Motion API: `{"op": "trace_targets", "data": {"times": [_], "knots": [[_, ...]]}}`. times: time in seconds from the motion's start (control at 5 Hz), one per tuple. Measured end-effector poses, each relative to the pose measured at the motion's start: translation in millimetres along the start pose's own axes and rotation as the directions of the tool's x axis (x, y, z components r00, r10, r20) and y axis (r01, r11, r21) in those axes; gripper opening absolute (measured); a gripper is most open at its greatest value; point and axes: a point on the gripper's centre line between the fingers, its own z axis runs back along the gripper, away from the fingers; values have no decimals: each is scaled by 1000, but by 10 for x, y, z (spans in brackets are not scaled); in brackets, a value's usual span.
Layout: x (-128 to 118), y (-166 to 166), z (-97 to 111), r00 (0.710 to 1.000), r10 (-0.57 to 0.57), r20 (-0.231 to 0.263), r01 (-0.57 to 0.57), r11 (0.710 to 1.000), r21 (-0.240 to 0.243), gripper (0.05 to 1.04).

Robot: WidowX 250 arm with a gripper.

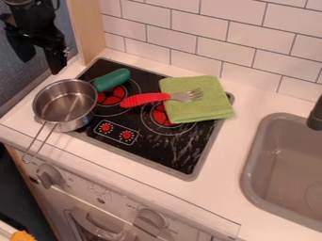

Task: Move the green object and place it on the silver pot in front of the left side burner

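The gripper [41, 67] is hanging spread; the green object [112, 80] is lying lower right of it, slanting up-right from the pot [75, 123].

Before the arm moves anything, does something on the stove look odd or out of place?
Yes: a folded green cloth lies partly over the right burner, where it might scorch, with a fork across its edge. The silver pot straddles the edge of the cooktop, mostly off the left burner.
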Motion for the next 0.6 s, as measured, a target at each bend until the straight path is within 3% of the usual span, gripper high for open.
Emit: {"op": "trace_targets", "data": {"times": [0.2, 0.6], "knots": [[-21, -26, -95, 1000, -4, -24, 3, 1000, -20, 1000], [505, -224, -111, 970, -236, 58, 239, 970, -37, 1000]]}}
